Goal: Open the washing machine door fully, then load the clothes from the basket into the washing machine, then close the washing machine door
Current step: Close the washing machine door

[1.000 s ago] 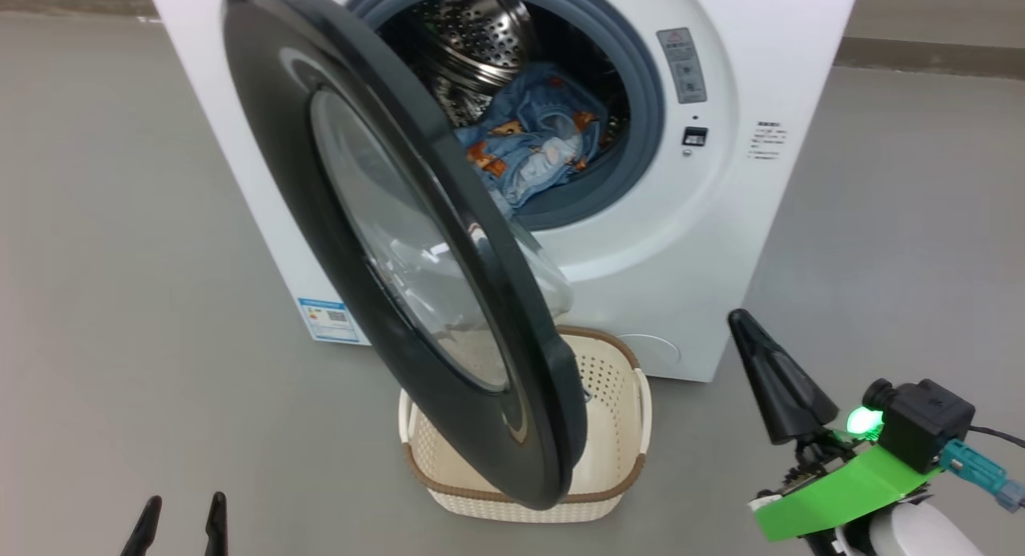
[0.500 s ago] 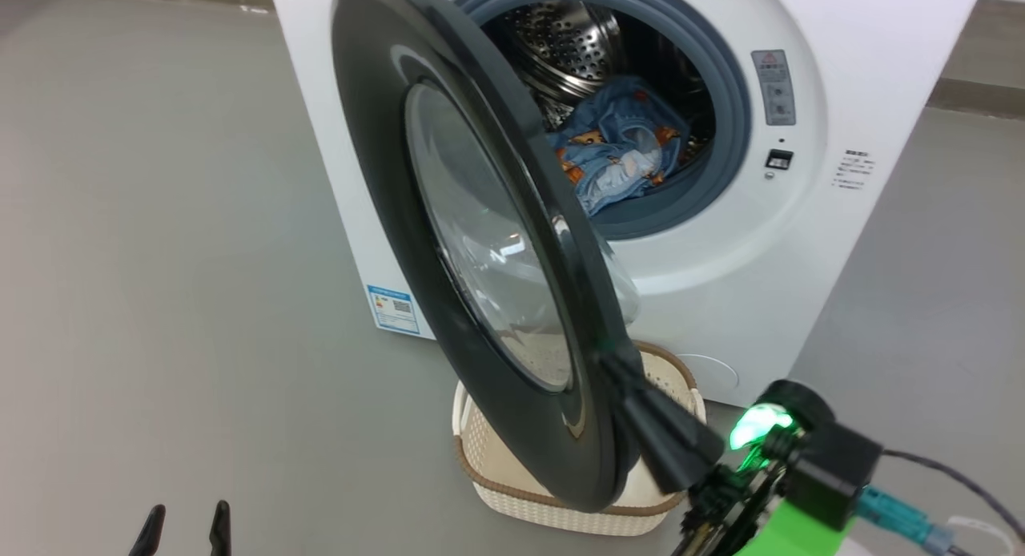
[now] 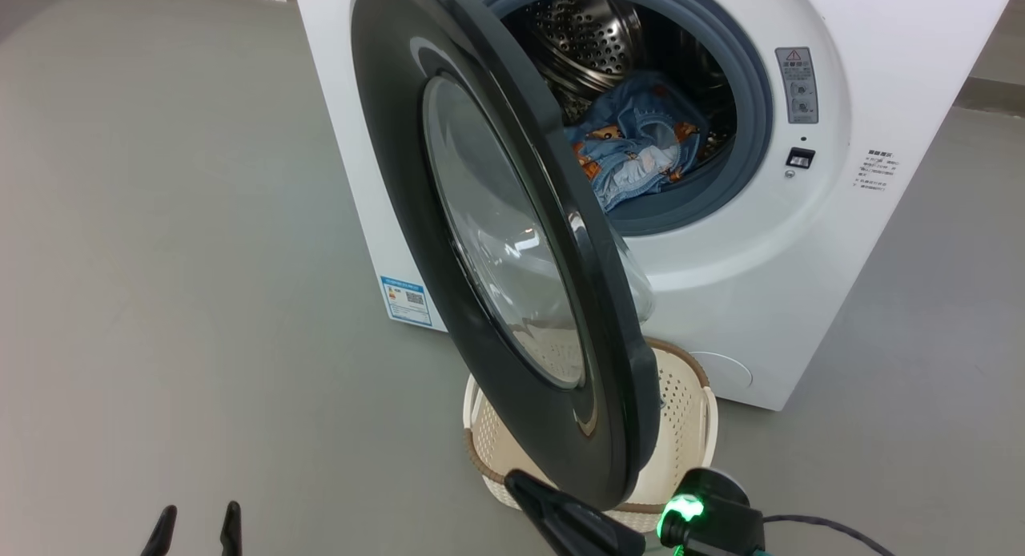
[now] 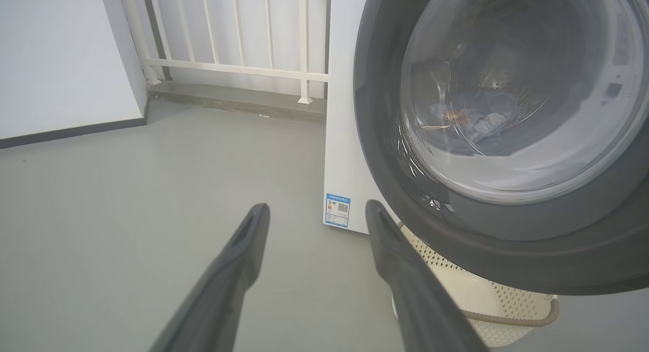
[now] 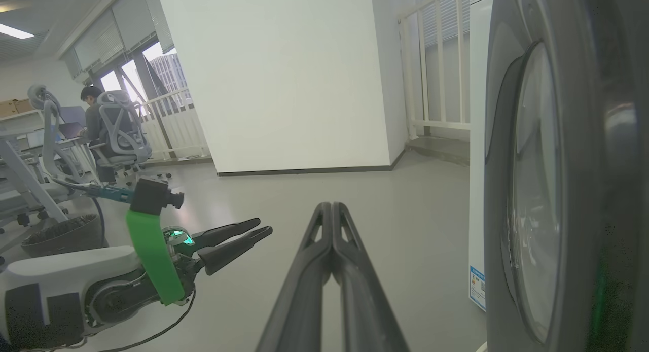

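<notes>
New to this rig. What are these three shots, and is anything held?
A wheeled two-armed robot is doing laundry. The head camera looks down on a white washing machine, its door swung open, blue bear-print clothes in the drum, and a cream basket on the floor under the door. The left wrist camera looks along the left hand: open, empty. The right wrist camera looks along the right hand: shut, empty, beside the door's outer face.
</notes>
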